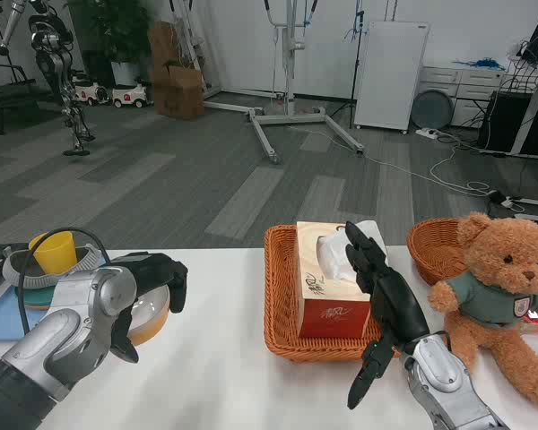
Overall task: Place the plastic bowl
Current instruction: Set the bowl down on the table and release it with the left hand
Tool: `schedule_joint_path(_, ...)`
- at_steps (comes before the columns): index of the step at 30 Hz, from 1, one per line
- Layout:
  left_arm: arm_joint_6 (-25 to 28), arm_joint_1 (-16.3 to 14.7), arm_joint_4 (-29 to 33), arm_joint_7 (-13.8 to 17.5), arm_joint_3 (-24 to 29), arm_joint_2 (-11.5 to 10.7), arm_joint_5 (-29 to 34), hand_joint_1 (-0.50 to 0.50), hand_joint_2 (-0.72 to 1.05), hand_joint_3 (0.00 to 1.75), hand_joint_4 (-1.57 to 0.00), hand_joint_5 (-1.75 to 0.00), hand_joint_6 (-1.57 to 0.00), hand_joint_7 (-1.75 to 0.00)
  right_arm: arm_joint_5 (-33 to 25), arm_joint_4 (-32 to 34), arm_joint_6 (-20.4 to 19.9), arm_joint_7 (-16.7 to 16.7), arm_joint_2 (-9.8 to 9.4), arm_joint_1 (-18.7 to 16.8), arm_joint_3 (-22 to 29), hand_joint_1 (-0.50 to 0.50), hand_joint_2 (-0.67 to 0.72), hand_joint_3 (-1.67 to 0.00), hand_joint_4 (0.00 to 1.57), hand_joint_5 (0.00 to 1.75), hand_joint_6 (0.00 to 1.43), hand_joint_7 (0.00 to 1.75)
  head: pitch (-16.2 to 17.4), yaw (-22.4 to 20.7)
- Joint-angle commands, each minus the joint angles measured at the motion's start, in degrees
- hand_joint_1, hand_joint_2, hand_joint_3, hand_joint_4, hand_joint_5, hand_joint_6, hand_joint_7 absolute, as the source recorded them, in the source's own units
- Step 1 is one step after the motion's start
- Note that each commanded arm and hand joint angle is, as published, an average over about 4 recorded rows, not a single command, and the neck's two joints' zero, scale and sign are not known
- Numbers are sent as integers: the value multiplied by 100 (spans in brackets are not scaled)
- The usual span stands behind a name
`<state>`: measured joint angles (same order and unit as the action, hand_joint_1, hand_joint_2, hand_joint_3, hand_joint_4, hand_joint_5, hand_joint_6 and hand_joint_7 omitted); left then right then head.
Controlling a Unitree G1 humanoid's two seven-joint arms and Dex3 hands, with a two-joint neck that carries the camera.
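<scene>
1. Left hand (152, 282) low over the surface (224, 358), well left of the tissue box (332, 282); fingers curled over the bowl's (148, 315) rim, gripping it.
2. Bowl is held off the surface in that hand.
3. Right hand (384, 296) just right of the box, fingers straight and apart, holding nothing.
4. Box stands in a wicker tray (282, 305); teddy bear (502, 296) further right.
</scene>
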<state>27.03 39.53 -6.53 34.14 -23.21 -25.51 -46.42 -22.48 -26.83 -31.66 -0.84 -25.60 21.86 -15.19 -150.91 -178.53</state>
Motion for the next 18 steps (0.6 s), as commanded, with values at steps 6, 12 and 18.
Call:
schedule_joint_path(6, 59, -729, 244, -24, 131, 446, -225, -50, 96, 131, -149, -175, -94, -175, -169, 275, 28, 5, -103, -270, 110, -42, 60, 0, 0, 0, 0, 0, -56, -45)
schedule_joint_path(12, -244, -909, -136, -215, 208, 714, -273, -50, 96, 131, -146, -175, -94, -175, -169, 264, 28, 5, -103, -270, 99, -42, 60, 0, 0, 0, 0, 0, -5, -110)
schedule_joint_path(18, -295, -936, -253, -232, 212, 741, -278, -50, 96, 131, -146, -175, -94, -175, -171, 213, 28, 5, -84, -257, 95, -42, 60, 0, 0, 0, 0, 0, 20, -113)
